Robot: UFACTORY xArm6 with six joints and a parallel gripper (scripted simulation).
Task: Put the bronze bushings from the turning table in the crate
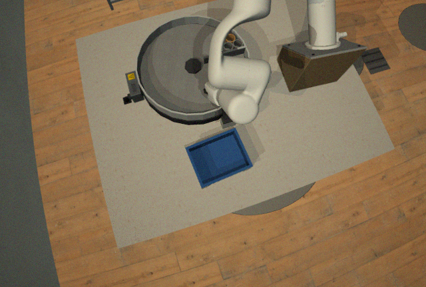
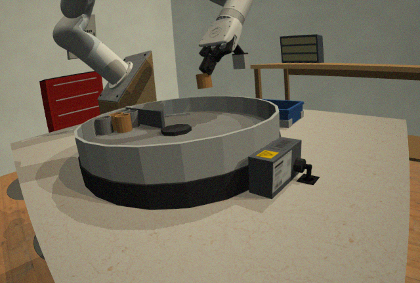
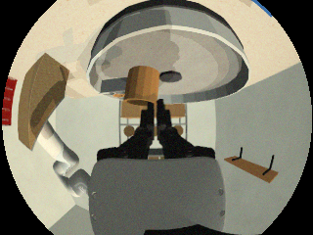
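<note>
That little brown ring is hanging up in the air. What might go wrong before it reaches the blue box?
The hand pinches only the top edge of the bronze ring, so it might slip and drop back onto the turning table, which it hangs above. The blue box is small and sits past the table's rim, so letting go early would likely miss it. One bronze ring stands touching grey ones; picking it could knock those.

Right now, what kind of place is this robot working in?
Probably a workshop or small factory cell. A motor-driven turning table carries metal bushings, a red tool chest stands by the wall, and a wooden workbench holds a drawer cabinet.
</note>
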